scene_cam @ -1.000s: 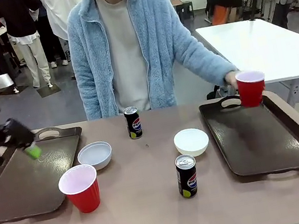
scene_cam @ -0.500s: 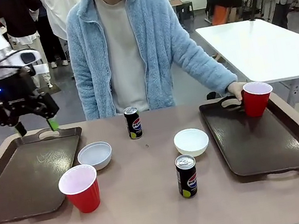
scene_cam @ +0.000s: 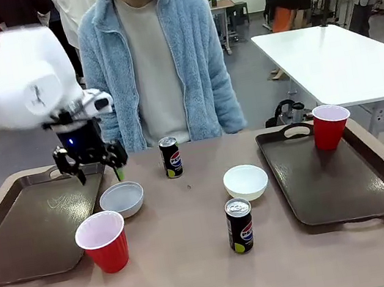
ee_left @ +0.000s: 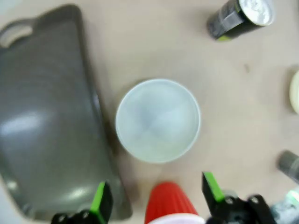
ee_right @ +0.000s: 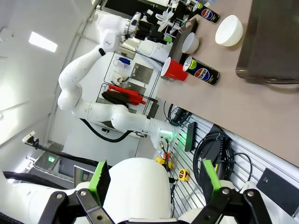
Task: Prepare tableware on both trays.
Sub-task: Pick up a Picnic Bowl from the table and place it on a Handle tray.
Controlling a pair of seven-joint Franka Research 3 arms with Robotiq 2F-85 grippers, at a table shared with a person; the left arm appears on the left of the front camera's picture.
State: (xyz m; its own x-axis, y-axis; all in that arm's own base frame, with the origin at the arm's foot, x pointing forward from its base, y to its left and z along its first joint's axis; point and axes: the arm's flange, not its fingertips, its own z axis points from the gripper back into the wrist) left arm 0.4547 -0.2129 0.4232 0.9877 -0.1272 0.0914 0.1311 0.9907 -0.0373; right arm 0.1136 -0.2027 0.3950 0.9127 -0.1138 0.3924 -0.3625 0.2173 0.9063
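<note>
- The left pincer is being held with its jaws apart just above and behind the grey bowl; nothing is being gripped.
- The right pincer is likewise being held apart and empty, well away from the tableware.
- The grey bowl is lying on the table, just beside the left tray.
- The far cup is standing on the right tray.
- The near cup, white bowl, far can and near can are waiting on the table.
- Risk: if the bowl's rim is being pinched shallowly, it could tip or slide out.
- Risk: the near cup, standing close by, could be knocked over by a descending finger.
</note>
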